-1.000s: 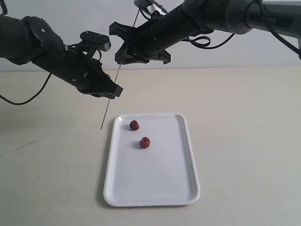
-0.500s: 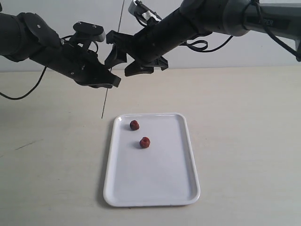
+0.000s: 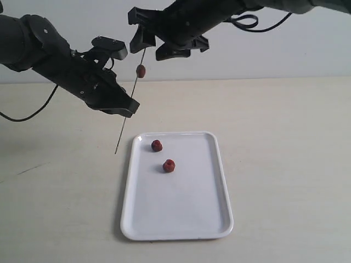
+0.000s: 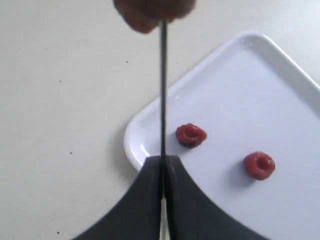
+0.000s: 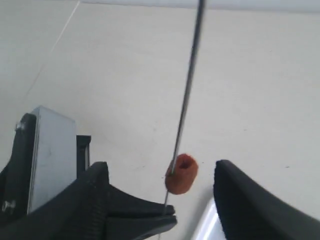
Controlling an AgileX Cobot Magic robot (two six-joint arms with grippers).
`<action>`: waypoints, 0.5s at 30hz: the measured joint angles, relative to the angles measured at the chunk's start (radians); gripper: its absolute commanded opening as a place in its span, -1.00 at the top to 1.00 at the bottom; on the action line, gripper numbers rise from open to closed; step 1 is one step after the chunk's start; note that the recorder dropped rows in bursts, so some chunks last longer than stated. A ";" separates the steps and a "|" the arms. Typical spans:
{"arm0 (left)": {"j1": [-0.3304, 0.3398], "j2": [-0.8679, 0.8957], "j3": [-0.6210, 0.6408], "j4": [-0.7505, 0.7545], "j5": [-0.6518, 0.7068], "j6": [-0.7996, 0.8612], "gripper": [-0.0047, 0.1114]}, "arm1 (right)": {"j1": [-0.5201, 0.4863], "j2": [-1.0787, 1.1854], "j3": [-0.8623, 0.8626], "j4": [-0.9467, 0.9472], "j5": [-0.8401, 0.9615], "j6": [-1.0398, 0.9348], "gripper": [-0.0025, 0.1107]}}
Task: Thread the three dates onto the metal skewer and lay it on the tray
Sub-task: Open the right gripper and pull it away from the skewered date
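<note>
The thin metal skewer (image 3: 127,115) slants steeply above the table, left of the white tray (image 3: 181,227). My left gripper (image 3: 129,107) is shut on it partway up. One reddish-brown date (image 3: 141,70) is threaded on the skewer above that grip. My right gripper (image 3: 154,46) hovers open higher up, its fingers apart on either side of the skewer and clear of the date (image 5: 181,173). The other two dates (image 3: 157,145) (image 3: 169,165) lie on the tray's far end. The left wrist view shows the skewer (image 4: 163,90) pinched between closed jaws (image 4: 163,161).
The pale table (image 3: 285,142) spreads around the tray on all sides. A grey wall (image 3: 307,49) rises behind the table. Both black arms cross the upper part of the exterior view, with cables hanging beside them.
My right gripper has risen and drawn back up the skewer, leaving a date showing on the rod. The left gripper has shifted slightly and the skewer now leans more.
</note>
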 measured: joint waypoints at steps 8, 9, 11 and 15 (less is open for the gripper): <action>0.000 -0.002 0.000 0.295 0.137 -0.258 0.92 | -0.044 -0.063 0.000 -0.266 0.078 0.132 -0.10; 0.000 -0.004 0.000 0.311 0.159 -0.270 0.92 | -0.051 -0.063 0.000 -0.281 0.090 0.132 -0.10; 0.000 -0.006 0.000 0.333 0.204 -0.283 0.92 | -0.053 -0.063 0.007 -0.299 0.107 0.132 -0.10; 0.000 -0.006 0.000 0.385 0.303 -0.332 0.92 | -0.051 -0.063 0.084 -0.306 0.146 0.098 -0.10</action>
